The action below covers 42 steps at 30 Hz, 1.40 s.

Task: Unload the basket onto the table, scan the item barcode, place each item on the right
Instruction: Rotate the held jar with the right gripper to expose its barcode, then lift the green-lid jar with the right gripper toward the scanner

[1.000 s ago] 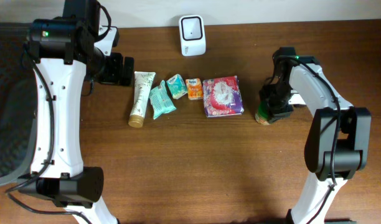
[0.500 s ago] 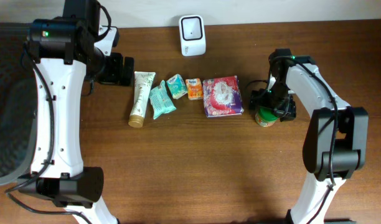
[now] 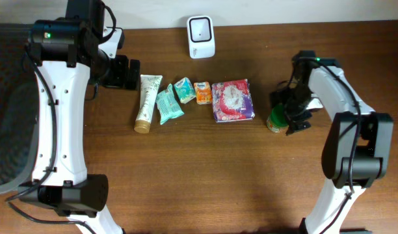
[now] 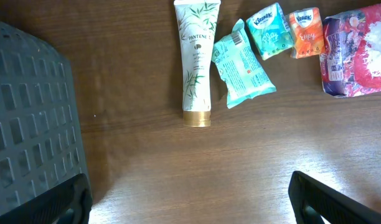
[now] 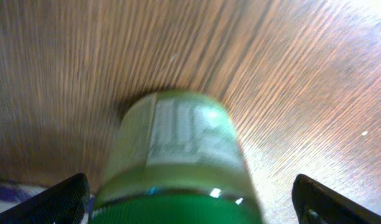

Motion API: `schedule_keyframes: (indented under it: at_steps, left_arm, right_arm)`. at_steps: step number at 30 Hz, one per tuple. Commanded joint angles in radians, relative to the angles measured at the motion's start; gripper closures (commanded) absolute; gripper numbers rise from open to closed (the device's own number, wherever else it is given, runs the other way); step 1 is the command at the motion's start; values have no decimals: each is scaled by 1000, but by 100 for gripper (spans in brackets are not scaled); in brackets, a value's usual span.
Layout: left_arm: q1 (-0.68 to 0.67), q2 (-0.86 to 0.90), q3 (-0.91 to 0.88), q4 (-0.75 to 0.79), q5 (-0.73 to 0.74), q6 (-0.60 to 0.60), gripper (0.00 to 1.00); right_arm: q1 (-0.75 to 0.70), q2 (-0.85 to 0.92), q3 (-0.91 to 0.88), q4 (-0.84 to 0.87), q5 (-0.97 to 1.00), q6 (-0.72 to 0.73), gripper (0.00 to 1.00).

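A small jar [image 3: 274, 121] with a green lid and a pale label stands on the table right of the row of goods. My right gripper [image 3: 289, 114] hangs open over it. In the right wrist view the jar [image 5: 178, 155] fills the space between the two fingertips [image 5: 61, 200], with a clear gap on the right side. The white barcode scanner [image 3: 201, 37] stands at the table's back edge. My left gripper [image 3: 124, 73] is open at the back left, its fingers [image 4: 326, 200] wide apart over bare wood with nothing between them.
A row lies mid-table: a white Pantene tube [image 3: 147, 102], a teal pack [image 3: 168, 105], a small teal tissue pack [image 3: 184, 90], an orange pack [image 3: 202, 92] and a pink-purple pack [image 3: 232, 100]. A dark mesh crate [image 4: 28, 124] sits off the left edge.
My right gripper has opened and let go of the jar, which now stands alone on the table. The right arm has shifted slightly to the right. The left arm has not moved.
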Motion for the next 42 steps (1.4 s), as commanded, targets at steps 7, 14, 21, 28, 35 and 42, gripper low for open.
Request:
schedule_keyframes:
  at_steps: [7, 14, 21, 28, 35, 42]
  left_arm:
    - [1, -9, -1, -1, -7, 12, 1]
    - [1, -9, -1, -1, -7, 12, 1]
    - [1, -9, -1, -1, -7, 12, 1]
    - [1, -9, -1, -1, -7, 12, 1]
    - [1, -9, -1, -1, -7, 12, 1]
    - [1, -9, -1, -1, -7, 12, 1]
  right_arm:
    - [6, 2, -45, 34, -2, 192, 27]
    - [6, 2, -47, 71, -60, -44, 36]
    - [7, 2, -45, 53, -51, -740, 37]
    - [7, 2, -45, -13, 66, -834, 1]
    - [7, 2, -45, -16, 31, -518, 1]
    - [8, 2, -45, 10, 30, -449, 20]
